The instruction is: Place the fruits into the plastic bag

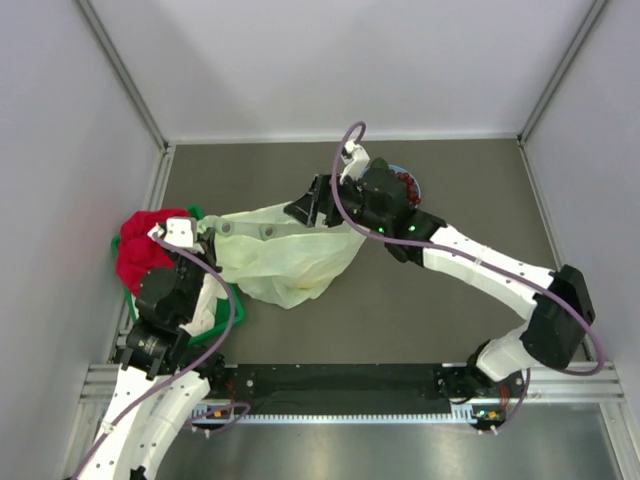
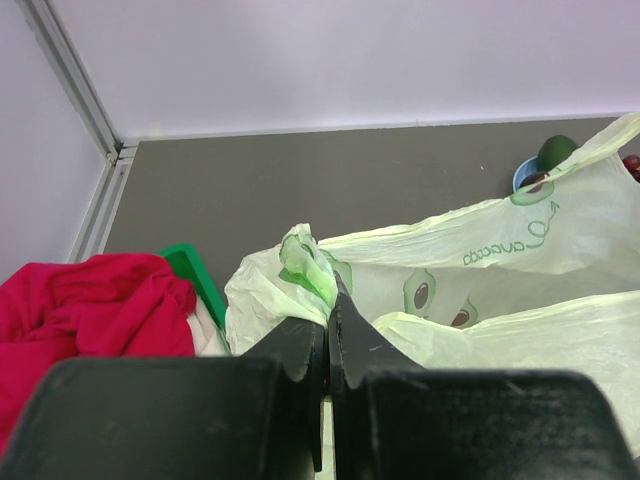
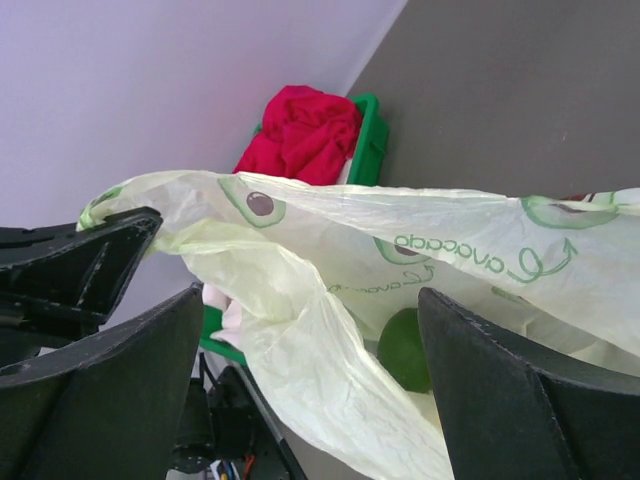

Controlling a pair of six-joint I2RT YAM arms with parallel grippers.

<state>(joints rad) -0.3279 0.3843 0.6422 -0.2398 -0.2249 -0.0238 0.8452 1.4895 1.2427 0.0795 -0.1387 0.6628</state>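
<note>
- Grey worktop (image 1: 450, 200), walled in white, carries everything we see.
- Our left pincer (image 2: 328, 330) is clamped shut on a bunched handle of the plastic bag (image 1: 290, 255), near the worktop's left edge.
- From there the bag stretches to the right pincer (image 1: 312, 207) at mid-worktop. Its fingers (image 3: 520, 400) stand wide apart, with bag film draped between them.
- Behind that pincer, near the far edge, the grape bunch (image 1: 405, 183) and green fruit (image 2: 557, 150) sit at the blue plate (image 2: 522, 175), outside the bag.

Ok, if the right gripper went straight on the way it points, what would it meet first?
The plastic bag: its film drapes across the gap between the open jaws, seemingly very close.
</note>
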